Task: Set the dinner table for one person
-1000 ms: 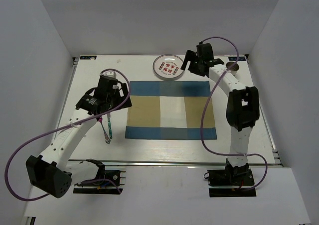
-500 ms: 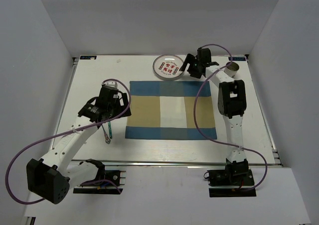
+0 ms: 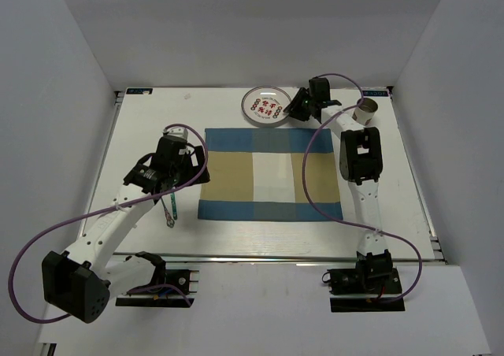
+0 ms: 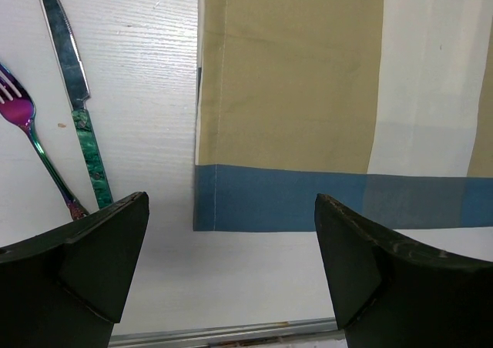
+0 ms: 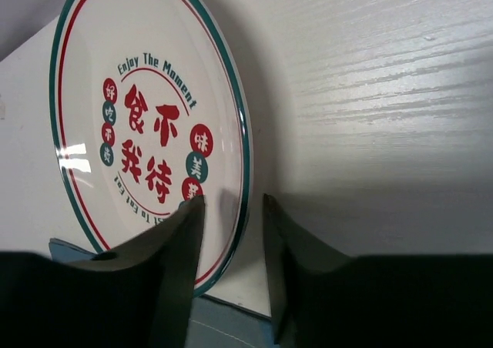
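A round plate (image 3: 264, 106) with red characters and a green rim (image 5: 146, 78) lies on the white dinner table (image 3: 150, 127), just beyond the checked placemat (image 3: 269, 175). My right gripper (image 3: 295, 108) straddles the plate's right rim (image 5: 235, 209): one finger over the plate, the other outside it, with a thin strip of table showing between rim and finger. My left gripper (image 3: 187, 165) hangs wide open with nothing in it over the placemat's near-left corner (image 4: 231, 271). A fork (image 4: 31, 128) and knife (image 4: 73, 86) lie left of the placemat (image 4: 293, 94).
A cup (image 3: 367, 110) stands at the back right, just right of my right arm. The metal rail (image 4: 223, 332) runs along the table's front edge. White walls close in the table on three sides.
My right gripper has slid onto the plate's rim and its jaws have narrowed round it. The left arm shifted slightly toward the front, still wide open.
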